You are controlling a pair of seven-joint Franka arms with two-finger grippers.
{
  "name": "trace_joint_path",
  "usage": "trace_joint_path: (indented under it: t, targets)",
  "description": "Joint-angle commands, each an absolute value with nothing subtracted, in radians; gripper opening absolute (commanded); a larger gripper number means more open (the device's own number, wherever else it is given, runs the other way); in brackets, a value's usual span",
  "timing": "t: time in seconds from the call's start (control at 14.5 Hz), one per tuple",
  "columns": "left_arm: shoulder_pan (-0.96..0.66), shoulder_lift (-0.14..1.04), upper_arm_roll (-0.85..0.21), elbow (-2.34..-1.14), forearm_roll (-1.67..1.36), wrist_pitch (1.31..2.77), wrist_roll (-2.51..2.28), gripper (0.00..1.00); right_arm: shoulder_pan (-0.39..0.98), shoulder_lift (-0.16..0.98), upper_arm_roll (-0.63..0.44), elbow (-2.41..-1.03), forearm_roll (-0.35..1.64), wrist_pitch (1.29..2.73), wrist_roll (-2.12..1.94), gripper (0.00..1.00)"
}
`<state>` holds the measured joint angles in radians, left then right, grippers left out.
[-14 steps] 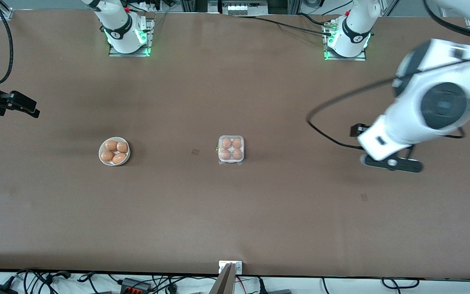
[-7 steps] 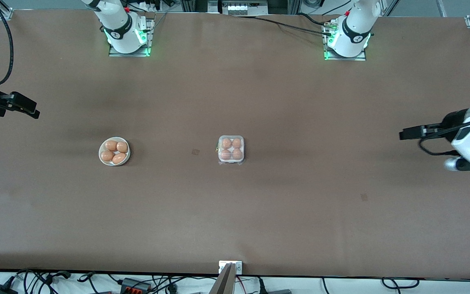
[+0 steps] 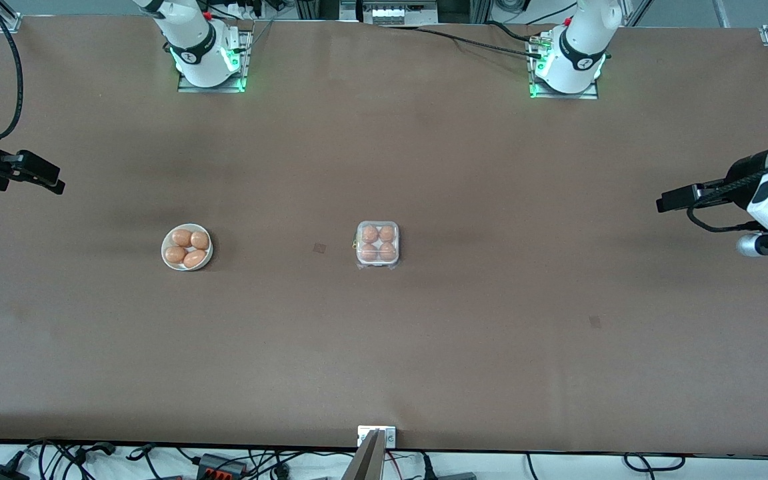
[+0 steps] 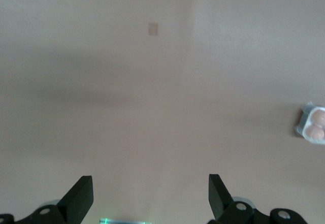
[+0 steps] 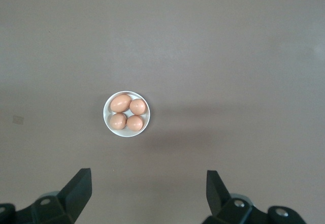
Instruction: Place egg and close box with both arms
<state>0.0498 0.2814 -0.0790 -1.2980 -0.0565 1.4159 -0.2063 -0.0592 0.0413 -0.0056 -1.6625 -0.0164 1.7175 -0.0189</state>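
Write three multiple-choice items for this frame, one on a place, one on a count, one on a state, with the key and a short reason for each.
1. Where does the box sit?
A. Near the middle of the table
B. Against the bowl
C. At the edge nearest the front camera

2. How many eggs lie in the bowl?
A. Two
B. Four
C. Six

3. How do the two hands stand?
A. Both shut on eggs
B. One open, one shut
C. Both open and empty

Key:
1 A, the box stands alone mid-table, well apart from the bowl, which sits toward the right arm's end.
2 B, the right wrist view shows four eggs in it.
3 C, the left hand and the right hand show spread fingers with nothing between them, each over bare table at its own end.
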Motion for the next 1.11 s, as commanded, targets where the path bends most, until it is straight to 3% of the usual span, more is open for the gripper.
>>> trace_joint_path:
  t: [0.0, 0.14, 0.28, 1.04]
  targets:
    - [-0.009, 0.108, -0.005, -1.553, -0.063, 1.586, -0.151, 1.0, -0.06, 0.048, 0.0, -1.647, -0.026, 1.717, -0.034, 1.0]
    - [-0.035, 0.008, 0.002, -1.705, -0.002, 1.711, -0.068, 1.0, -0.06, 0.057, 0.0, -1.646, -0.025, 1.717, -0.035, 1.0]
    - [-0.041, -0.043, 0.002, -1.776, 0.005, 1.732, -0.072, 1.0, -0.058, 0.057, 0.002, -1.646, -0.025, 1.714, -0.022, 1.0]
    - [-0.015, -0.055, -0.008, -1.758, 0.014, 1.7, -0.057, 1.0, -0.048, 0.022, -0.002, -1.69, -0.017, 1.733, -0.015, 1.0]
